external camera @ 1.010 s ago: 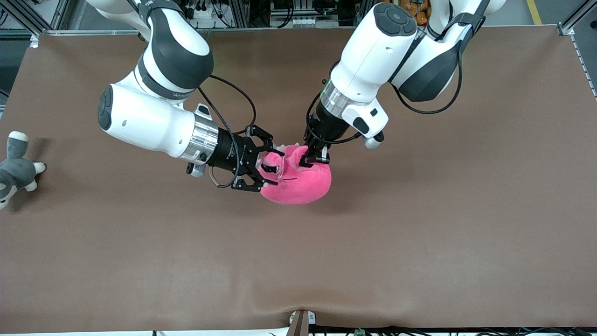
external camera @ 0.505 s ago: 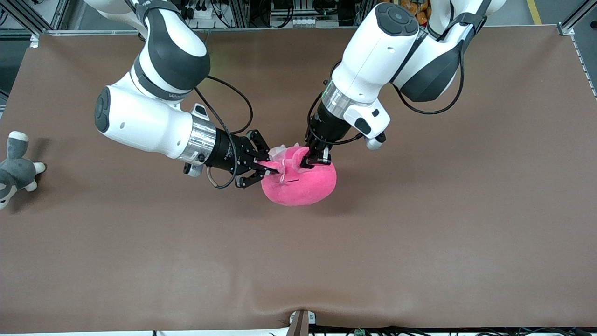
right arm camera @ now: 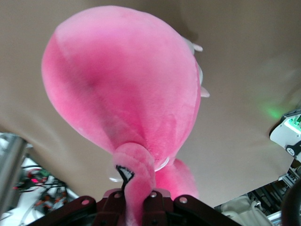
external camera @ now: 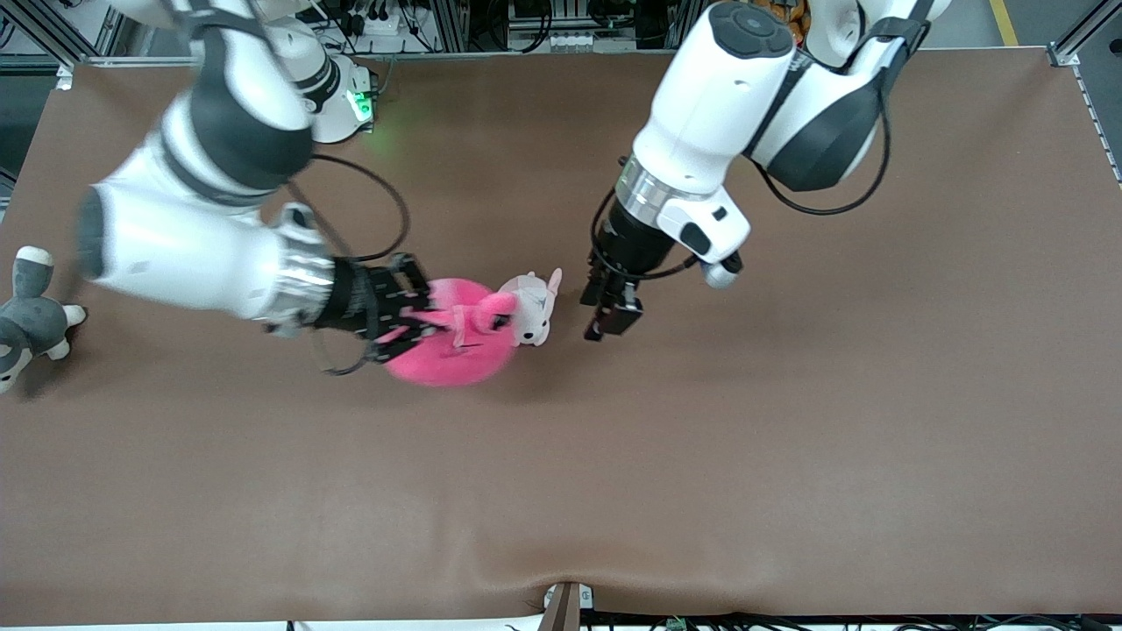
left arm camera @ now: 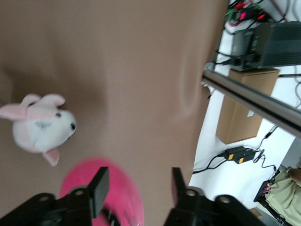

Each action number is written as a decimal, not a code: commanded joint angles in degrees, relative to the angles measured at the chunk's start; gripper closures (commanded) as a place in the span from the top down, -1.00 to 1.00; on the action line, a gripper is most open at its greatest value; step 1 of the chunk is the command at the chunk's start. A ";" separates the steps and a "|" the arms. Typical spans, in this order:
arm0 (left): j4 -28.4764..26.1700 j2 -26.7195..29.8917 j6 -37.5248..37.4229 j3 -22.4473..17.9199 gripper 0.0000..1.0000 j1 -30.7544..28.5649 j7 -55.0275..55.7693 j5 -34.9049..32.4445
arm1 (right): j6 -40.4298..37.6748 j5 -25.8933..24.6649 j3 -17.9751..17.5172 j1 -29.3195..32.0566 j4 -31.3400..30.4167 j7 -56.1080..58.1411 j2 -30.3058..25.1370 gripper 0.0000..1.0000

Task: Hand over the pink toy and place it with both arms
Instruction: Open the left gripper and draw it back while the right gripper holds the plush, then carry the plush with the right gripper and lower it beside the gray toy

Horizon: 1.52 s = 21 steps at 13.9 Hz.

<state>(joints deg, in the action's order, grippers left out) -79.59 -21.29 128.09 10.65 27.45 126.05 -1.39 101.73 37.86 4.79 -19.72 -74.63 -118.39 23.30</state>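
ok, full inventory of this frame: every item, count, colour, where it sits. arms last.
pink toy: 1, hot pink, held off the table by the right gripper, over the middle of the table
puppy plush: 1, pale pink and white, on the table between the two grippers
grey-and-white plush animal: 1, at the table edge at the right arm's end
table: 1, brown
right gripper: 1, black, shut on a flap of the pink toy
left gripper: 1, black, open and empty, over the table beside the puppy plush
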 commanded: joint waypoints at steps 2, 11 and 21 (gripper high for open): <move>0.05 0.19 -1.00 0.07 1.00 -4.67 -11.07 -1.16 | -9.16 1.06 -0.93 11.95 -0.08 8.15 -3.70 -1.00; -0.92 4.75 -15.84 0.69 1.00 -19.88 -44.54 -0.19 | -15.34 4.41 -0.84 39.65 -17.03 52.26 -1.34 -1.00; -16.29 21.90 -24.29 -0.72 1.00 -23.93 -78.83 1.04 | -14.72 8.28 -0.84 47.76 -19.86 74.26 11.68 -0.44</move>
<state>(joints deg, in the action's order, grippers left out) -90.36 -3.33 103.12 9.98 4.33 52.47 -1.37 87.17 44.62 5.13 26.38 -95.35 -46.55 34.28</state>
